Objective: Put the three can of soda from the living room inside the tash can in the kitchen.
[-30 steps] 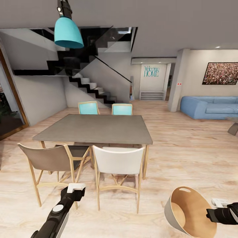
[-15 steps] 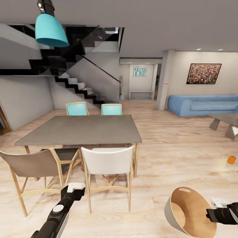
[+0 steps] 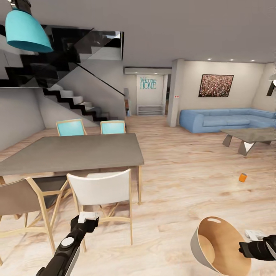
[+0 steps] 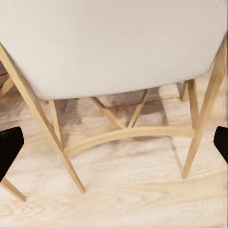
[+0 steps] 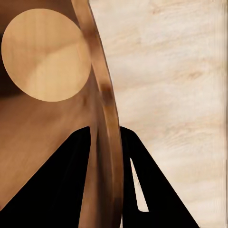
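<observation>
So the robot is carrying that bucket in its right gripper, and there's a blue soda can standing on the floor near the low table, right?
Not quite: the can on the floor is orange, not blue, as the head view shows. The rest holds: the right gripper pinches the bucket by its rim, and the can stands near the low table.

The right gripper [image 3: 251, 245] is mostly cut off at the head view's right edge, and the tash can [image 3: 214, 245] it pinches by the wall loses its base at the bottom edge. An orange can of soda [image 3: 243, 177] stands far off on the floor — too small to read any marking. The left gripper [image 4: 114, 142] shows as two dark fingertips [image 4: 9, 147] clipped by the left wrist view's sides, and the brown chair [image 3: 19, 199] is cut by the head view's left edge.
</observation>
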Available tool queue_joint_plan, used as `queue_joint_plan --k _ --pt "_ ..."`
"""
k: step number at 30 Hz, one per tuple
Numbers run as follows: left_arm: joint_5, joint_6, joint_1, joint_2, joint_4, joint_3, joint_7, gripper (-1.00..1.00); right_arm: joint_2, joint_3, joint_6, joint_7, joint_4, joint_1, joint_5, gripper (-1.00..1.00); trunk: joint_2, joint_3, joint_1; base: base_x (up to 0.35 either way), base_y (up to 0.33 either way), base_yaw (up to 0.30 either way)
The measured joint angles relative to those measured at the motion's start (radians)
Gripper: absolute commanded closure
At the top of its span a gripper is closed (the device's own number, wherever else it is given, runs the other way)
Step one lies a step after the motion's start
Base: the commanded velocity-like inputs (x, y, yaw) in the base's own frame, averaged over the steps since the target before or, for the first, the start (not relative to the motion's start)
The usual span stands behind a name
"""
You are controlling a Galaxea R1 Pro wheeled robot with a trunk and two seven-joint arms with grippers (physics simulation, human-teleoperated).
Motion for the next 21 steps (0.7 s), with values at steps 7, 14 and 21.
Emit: queue_joint_plan --k 7,14,21 --pt "0.000 0.000 0.000 0.000 0.000 -0.001 0.000 -1.00 0.000 -0.001 -0.058 -0.002 0.000 0.000 -0.006 1.00 0.000 0.000 0.000 0.000 -0.283 -0.024" --pt "0.000 0.000 0.000 0.001 0.000 -0.001 0.000 -1.00 0.000 0.000 -0.062 -0.003 0.002 0.000 -0.003 1.00 0.000 0.002 0.000 0.000 -0.283 -0.182" --pt "0.000 0.000 0.000 0.000 0.000 -0.001 -0.001 -1.00 -0.001 0.000 -0.063 -0.003 0.002 0.000 -0.001 1.00 0.000 0.007 0.000 0.033 -0.282 -0.234"
